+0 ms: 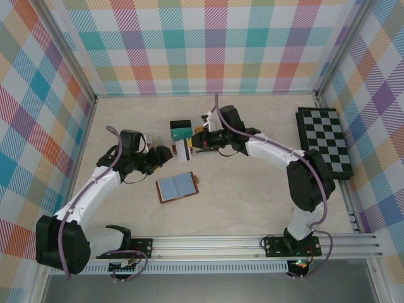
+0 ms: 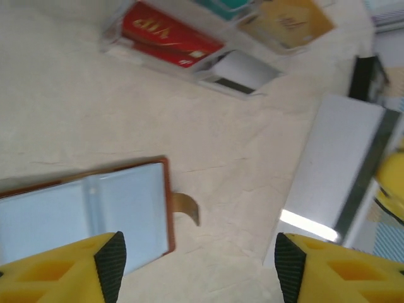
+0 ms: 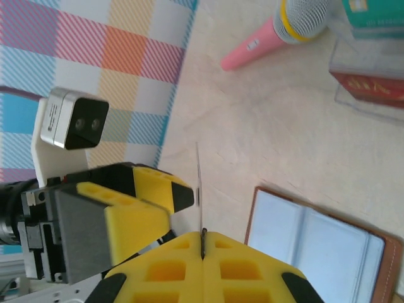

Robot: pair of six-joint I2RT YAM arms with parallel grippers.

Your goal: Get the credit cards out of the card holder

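- The red card, seen from the left wrist, carries slanted gold letters reading "VIP".
- The orange card bears a small dark mark, too blurred to read.
- From the right wrist, the teal card shows a thin line of print, and the red card seems to carry gold characters. Neither is legible.
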